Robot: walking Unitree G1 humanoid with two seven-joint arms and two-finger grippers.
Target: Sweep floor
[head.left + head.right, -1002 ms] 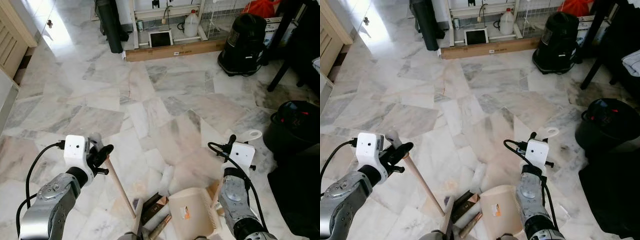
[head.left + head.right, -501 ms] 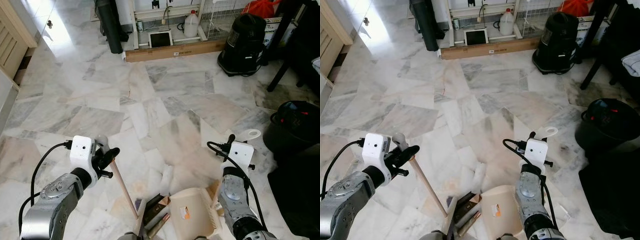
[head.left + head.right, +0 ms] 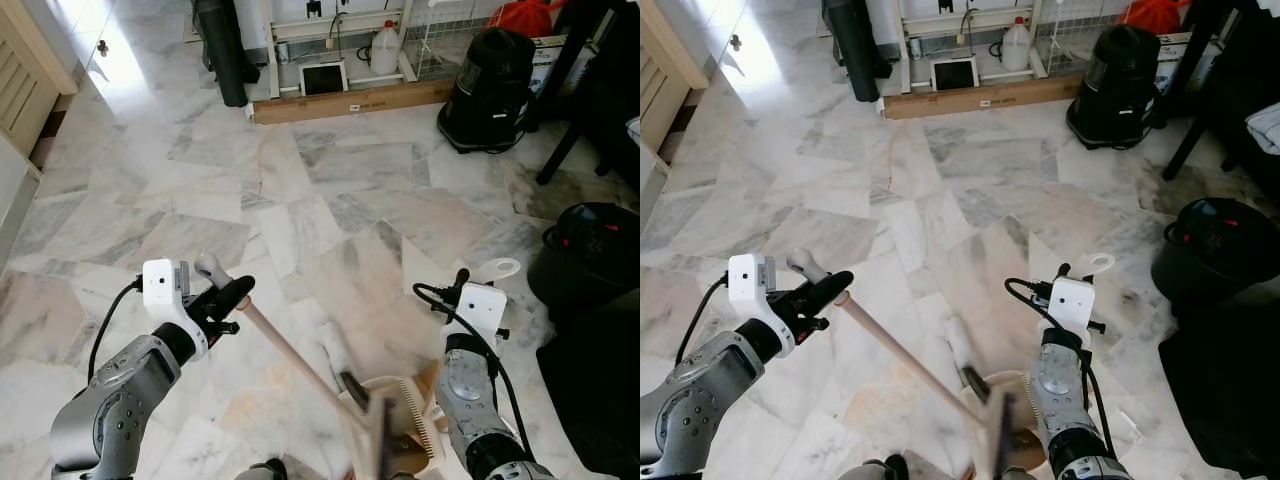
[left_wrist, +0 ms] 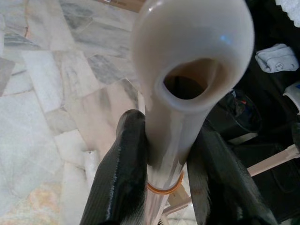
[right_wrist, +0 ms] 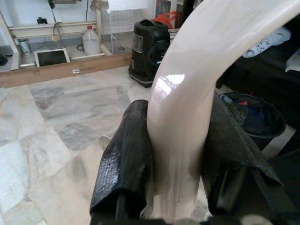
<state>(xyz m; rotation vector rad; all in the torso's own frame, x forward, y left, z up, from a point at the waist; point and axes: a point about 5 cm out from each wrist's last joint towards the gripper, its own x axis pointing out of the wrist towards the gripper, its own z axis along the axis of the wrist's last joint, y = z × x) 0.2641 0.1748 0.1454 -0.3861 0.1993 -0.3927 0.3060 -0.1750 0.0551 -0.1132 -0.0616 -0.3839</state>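
While the left tool (image 3: 228, 300) grips the pale end of the broom handle (image 3: 290, 355), the blurred broom head (image 3: 375, 445) sits at the mouth of the cream dustpan (image 3: 400, 420). The right tool (image 5: 176, 154) is clamped on the dustpan's handle (image 3: 497, 270), keeping the pan low on the marble floor (image 3: 330, 190). Judging by this, debris is being pushed in; emptying appears left.
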